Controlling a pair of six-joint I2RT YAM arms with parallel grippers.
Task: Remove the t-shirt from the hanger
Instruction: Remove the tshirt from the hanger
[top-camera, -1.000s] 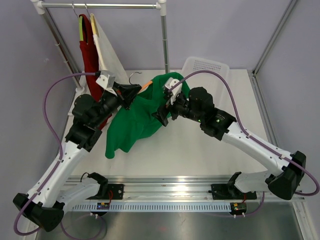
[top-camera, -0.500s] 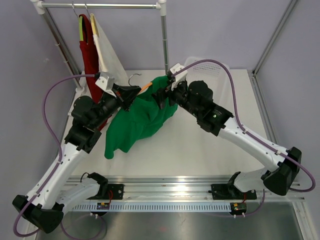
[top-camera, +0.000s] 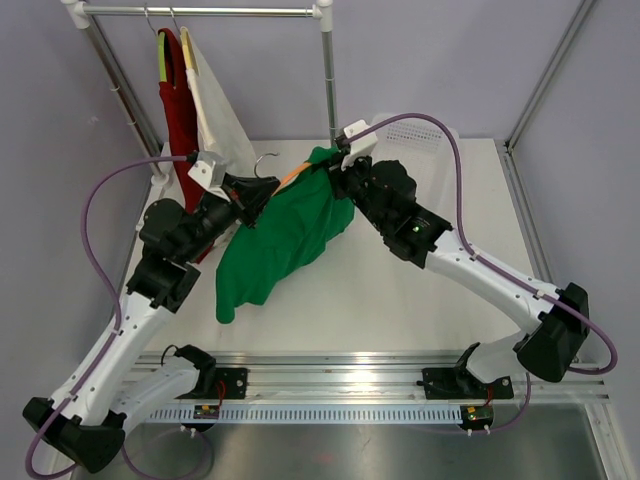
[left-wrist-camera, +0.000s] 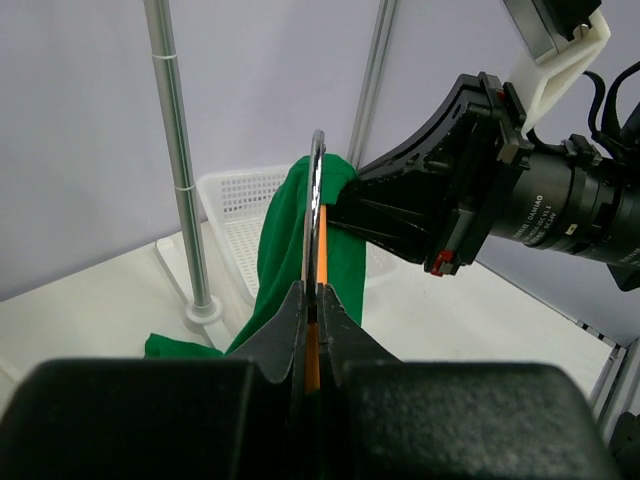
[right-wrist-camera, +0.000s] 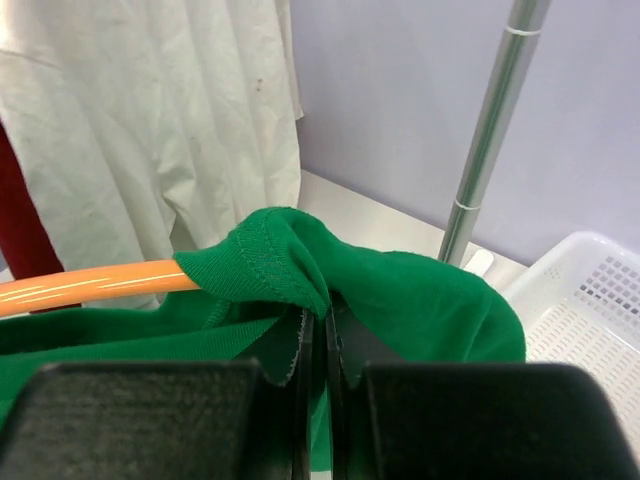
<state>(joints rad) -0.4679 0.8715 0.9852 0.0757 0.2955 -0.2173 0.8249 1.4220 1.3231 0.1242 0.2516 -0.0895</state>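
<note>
Green t-shirt hangs over the worktop between the arms, draped on the orange hanger. The hanger's long axis runs from the left pincer, clamped on its neck, straight to the right pincer. That one is pinched shut on a fold of fabric at the hanger's far tip, so the shirt probably has to slide off along that axis, away from the left arm.

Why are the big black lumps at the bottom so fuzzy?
Left wrist view: they are the left jaws, too close to the lens to be sharp; the hanger and shirt beyond look crisp. Right wrist view: the right jaws blur the same way, the shirt's seam is sharp. Top view: all in focus, with glare on the rail.
</note>
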